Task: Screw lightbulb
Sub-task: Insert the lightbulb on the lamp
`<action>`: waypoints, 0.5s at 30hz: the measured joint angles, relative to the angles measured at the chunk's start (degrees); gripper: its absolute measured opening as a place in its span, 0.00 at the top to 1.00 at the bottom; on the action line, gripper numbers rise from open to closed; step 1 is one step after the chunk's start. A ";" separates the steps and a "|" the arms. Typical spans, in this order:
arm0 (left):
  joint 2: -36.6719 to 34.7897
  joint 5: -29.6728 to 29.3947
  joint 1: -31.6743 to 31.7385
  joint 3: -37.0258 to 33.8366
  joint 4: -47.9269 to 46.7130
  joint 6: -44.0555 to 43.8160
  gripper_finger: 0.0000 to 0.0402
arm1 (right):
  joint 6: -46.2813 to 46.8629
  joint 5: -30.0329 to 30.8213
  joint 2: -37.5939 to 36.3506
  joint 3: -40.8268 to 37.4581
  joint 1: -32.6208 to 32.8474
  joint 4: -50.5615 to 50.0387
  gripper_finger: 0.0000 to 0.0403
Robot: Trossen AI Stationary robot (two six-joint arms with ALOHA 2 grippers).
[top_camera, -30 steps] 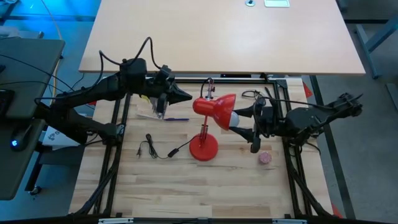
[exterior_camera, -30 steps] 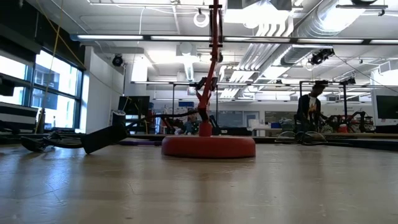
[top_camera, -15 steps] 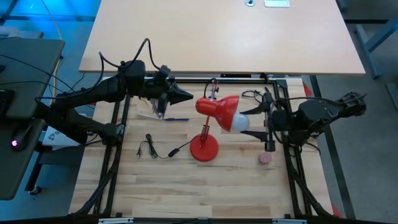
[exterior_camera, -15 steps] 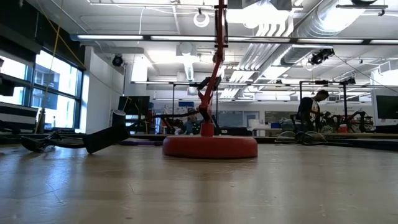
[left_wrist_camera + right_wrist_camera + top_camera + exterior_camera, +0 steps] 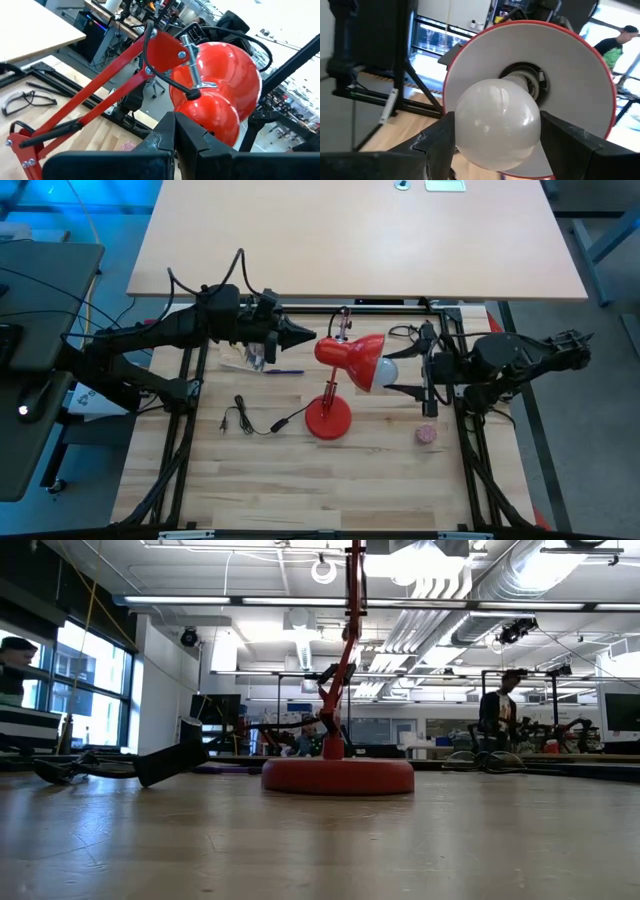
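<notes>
— Wooden counter [image 5: 300, 480] under bright shop lights; what stands on it?
— Red lamp [image 5: 345, 360] on its round base [image 5: 337, 775], a black cord [image 5: 255, 423] beside it and a small pink ball [image 5: 428, 434] near the right arm

— Where's the lightbulb [image 5: 497, 125]?
— At the mouth of the lamp's shade [image 5: 580, 70], its screw end in the socket; the right pincer [image 5: 404, 374] has a finger on either side of the white glass, gripping it

— And the left arm?
— Its pincer [image 5: 308, 337] is closed to a point, empty, just beside the back of the shade; whether it touches, I can't tell

— Anyone else about?
— A person [image 5: 497, 718] stands far off in the room behind
</notes>
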 joint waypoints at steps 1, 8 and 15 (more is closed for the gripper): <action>0.23 0.02 -0.02 0.00 0.10 -0.38 1.00 | 0.38 -0.39 0.02 0.00 -0.14 0.02 0.38; 0.85 -0.57 -1.92 -0.02 0.25 -1.66 1.00 | 9.60 -1.16 1.04 -0.02 -2.24 0.19 0.38; 0.82 -0.97 -1.81 -0.01 0.58 -1.81 1.00 | 20.98 -0.96 1.16 -0.02 -2.54 0.72 0.38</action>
